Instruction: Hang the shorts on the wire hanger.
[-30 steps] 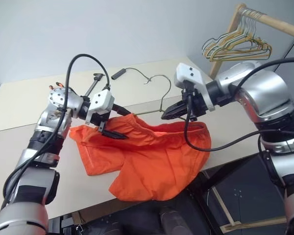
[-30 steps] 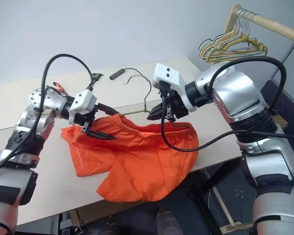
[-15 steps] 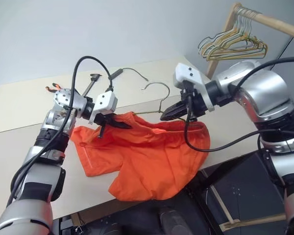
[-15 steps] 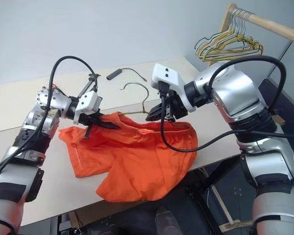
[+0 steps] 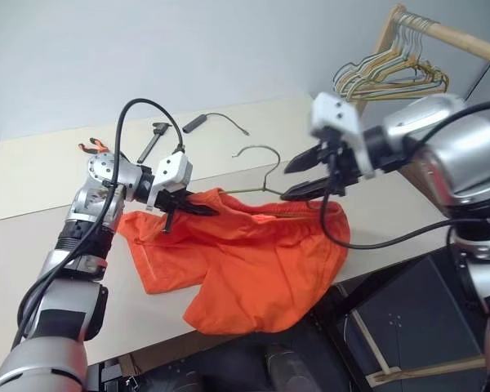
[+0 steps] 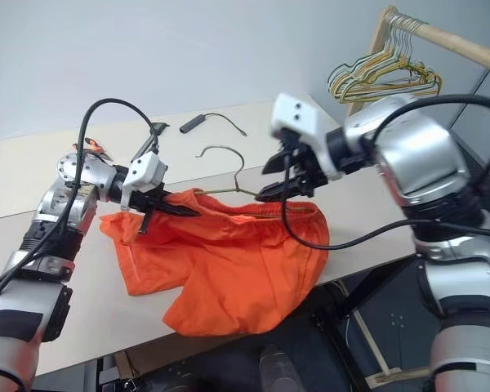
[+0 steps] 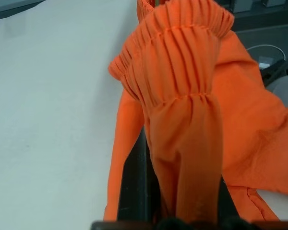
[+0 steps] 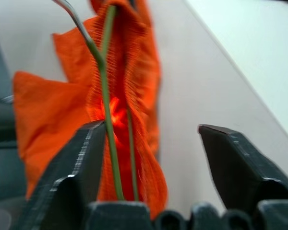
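Note:
The orange shorts [image 5: 245, 261] lie on the table [image 5: 49, 180], one leg drooping over its front edge. My left gripper [image 5: 198, 206] is shut on the gathered waistband [image 7: 177, 96] at its left end and holds it a little off the table. The wire hanger [image 5: 257, 148] rests with its hook up behind the waistband, and its thin wire [image 8: 104, 91] runs into the waist opening. My right gripper [image 5: 298, 180] hangs open just right of the hanger's neck, above the waistband's right part, holding nothing.
A wooden rack [image 5: 441, 28] at the back right carries a bunch of wire hangers [image 5: 392, 73]. Small black tools [image 5: 153, 140] and a black stick with a cord [image 5: 198, 122] lie at the table's back. The table's front and right edges run close to the shorts.
My left gripper closed on the waistband. My right gripper opened, let go of the hanger and drew back up and to the right.

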`<state>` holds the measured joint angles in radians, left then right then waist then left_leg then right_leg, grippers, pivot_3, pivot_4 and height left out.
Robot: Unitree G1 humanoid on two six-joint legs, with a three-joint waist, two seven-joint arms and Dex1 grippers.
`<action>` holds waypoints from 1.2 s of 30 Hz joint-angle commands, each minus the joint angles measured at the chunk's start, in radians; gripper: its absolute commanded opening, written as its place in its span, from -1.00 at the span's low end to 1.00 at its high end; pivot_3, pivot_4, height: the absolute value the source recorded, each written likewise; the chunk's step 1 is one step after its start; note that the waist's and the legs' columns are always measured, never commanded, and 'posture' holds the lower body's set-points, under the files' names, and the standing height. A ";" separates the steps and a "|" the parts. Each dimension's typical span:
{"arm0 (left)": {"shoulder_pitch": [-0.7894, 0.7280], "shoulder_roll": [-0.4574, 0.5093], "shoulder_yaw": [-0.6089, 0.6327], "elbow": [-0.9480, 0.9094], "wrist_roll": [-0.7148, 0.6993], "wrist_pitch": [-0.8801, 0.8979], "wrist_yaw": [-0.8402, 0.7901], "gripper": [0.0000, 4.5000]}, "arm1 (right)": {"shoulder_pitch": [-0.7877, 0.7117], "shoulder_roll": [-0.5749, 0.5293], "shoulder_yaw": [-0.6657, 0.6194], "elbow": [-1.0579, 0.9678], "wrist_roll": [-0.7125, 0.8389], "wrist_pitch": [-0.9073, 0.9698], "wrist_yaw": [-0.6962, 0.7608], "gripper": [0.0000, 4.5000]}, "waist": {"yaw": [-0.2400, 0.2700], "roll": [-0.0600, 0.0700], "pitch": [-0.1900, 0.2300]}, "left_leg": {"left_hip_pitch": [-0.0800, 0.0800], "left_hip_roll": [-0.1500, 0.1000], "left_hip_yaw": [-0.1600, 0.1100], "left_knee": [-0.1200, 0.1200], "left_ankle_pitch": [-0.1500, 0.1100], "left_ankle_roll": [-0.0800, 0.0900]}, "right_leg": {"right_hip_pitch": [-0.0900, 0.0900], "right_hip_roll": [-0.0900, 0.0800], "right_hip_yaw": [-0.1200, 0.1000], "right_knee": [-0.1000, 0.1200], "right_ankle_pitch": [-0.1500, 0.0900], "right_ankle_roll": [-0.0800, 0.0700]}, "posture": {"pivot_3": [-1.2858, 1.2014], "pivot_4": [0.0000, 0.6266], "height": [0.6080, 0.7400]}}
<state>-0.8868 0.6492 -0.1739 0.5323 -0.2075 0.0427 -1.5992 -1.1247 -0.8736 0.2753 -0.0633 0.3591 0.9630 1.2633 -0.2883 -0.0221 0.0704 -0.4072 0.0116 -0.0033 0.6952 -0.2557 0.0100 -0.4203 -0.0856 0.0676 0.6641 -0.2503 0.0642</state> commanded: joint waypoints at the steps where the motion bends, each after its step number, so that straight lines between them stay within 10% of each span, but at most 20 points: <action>1: -0.007 0.004 0.041 -0.024 -0.030 0.018 0.012 -1.00 | 0.040 -0.088 -0.146 -0.072 0.049 0.033 -0.007 0.98 | 0.000 0.000 0.000 | 0.000 0.000 0.000 0.000 0.000 0.000 | 0.000 0.000 0.000 0.000 0.000 0.000 | -0.17 -0.93 1.00; 9: -0.013 0.007 0.052 -0.015 -0.031 0.032 0.011 -1.00 | 0.372 -0.260 -0.186 -0.290 0.024 0.003 -0.065 0.98 | -0.004 0.000 0.000 | 0.002 0.001 0.001 -0.001 0.000 0.000 | 0.001 0.000 0.001 -0.001 -0.001 0.001 | -0.18 -0.92 1.00; 18: -0.020 0.008 0.046 -0.018 -0.028 0.033 0.002 -1.00 | 0.356 -0.136 -0.055 -0.292 -0.025 0.040 -0.180 0.98 | -0.004 0.001 0.000 | 0.002 0.001 0.002 -0.001 0.000 0.000 | 0.001 0.001 0.003 -0.001 -0.001 0.002 | -0.17 -0.94 1.00; 33: -0.008 0.010 0.015 -0.027 -0.015 0.004 -0.015 -1.00 | 0.224 -0.074 0.121 -0.189 -0.078 -0.035 -0.067 -0.98 | -0.003 0.001 0.000 | 0.002 0.000 0.002 0.000 0.000 0.000 | 0.001 0.001 0.002 -0.001 -0.001 0.002 | -0.18 -0.91 1.00; 36: -0.001 0.009 0.002 -0.022 -0.019 -0.029 -0.015 -1.00 | 0.231 -0.079 0.120 -0.196 -0.058 -0.022 -0.027 -1.00 | -0.004 0.001 0.000 | 0.002 0.000 0.002 0.000 0.000 0.000 | 0.001 0.001 0.002 -0.001 -0.001 0.002 | -0.18 -0.91 1.00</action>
<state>-0.8807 0.6552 -0.1743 0.5276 -0.2097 0.0453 -1.6110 -0.8749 -0.9483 0.4140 -0.2448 0.2799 0.9456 1.2077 -0.2918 -0.0212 0.0699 -0.4055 0.0120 -0.0018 0.6949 -0.2558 0.0101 -0.4196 -0.0850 0.0695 0.6635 -0.2513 0.0657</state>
